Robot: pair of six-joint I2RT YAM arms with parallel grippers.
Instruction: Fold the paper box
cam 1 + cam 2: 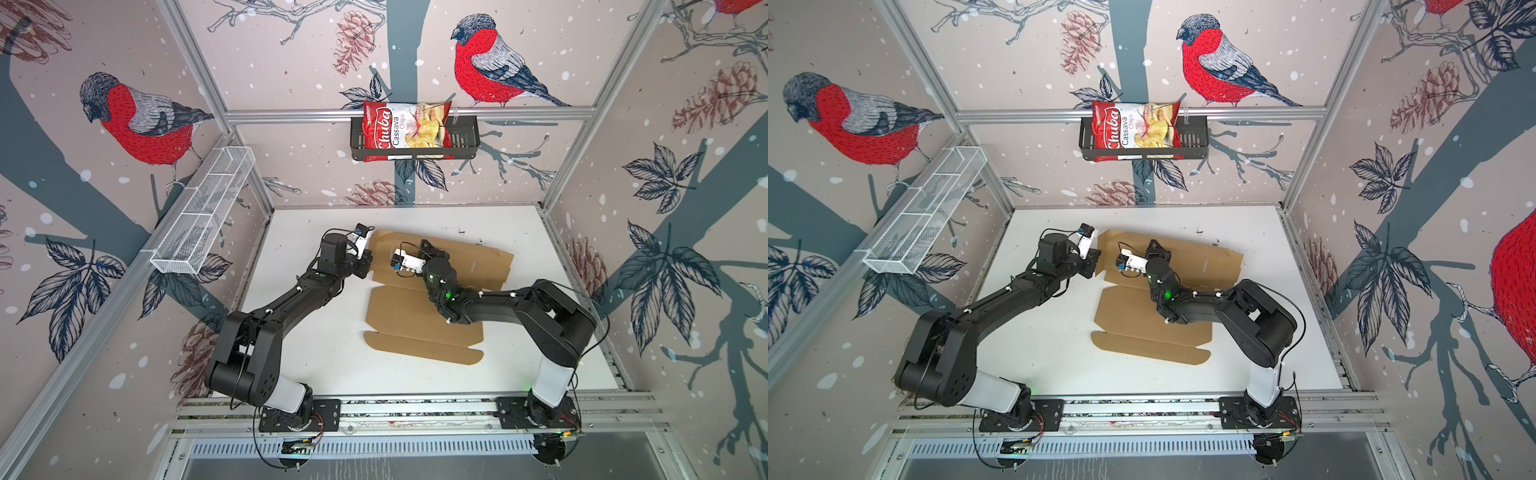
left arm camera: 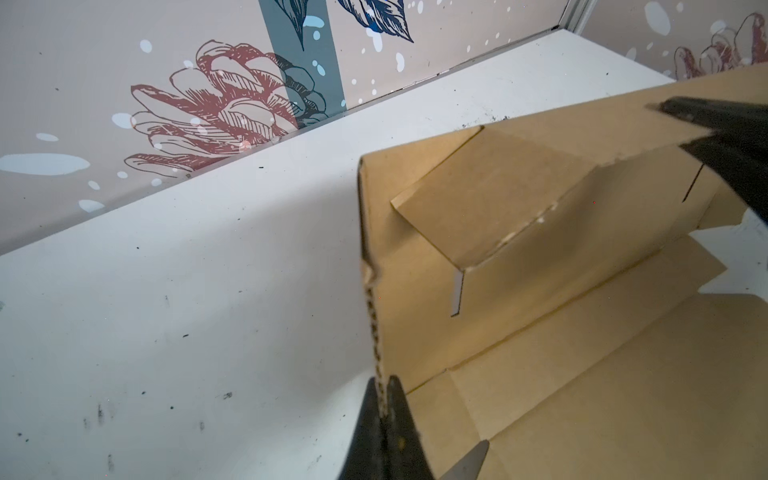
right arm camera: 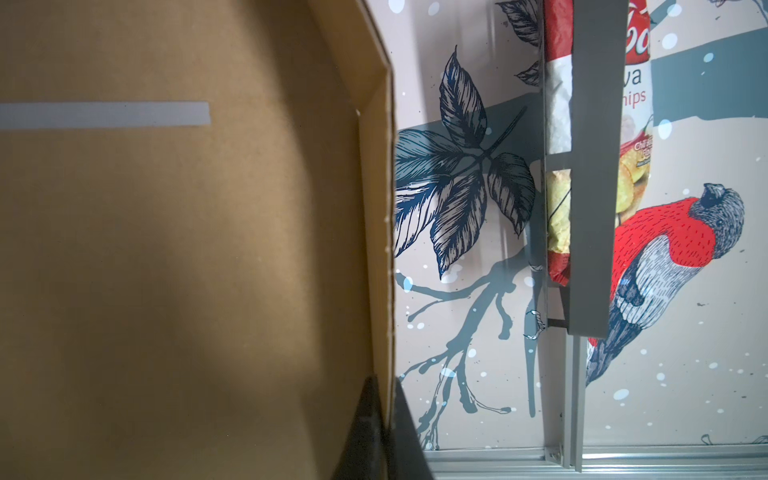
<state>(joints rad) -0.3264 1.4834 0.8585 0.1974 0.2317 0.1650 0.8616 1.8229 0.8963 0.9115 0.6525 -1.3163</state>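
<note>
The paper box (image 1: 415, 316) lay in the middle of the table (image 1: 316, 365), near panels flat and 2 far flaps raised. The left fingers (image 2: 403, 432) were pinched shut on the side flap's cut edge, and the right fingers (image 3: 365, 428) were clamped on the far flap's rim. If the arms pulled unevenly, I judged the cardboard could slip free, tear at a crease, or drag the loose sheet.

You have bright, even light in both top views; walls (image 1: 104, 257) bow toward the frame edges. In the right wrist view a broad soft shadow crosses the paper box (image 3: 166, 249), and the right claw (image 3: 385, 380) is blurred up close.
</note>
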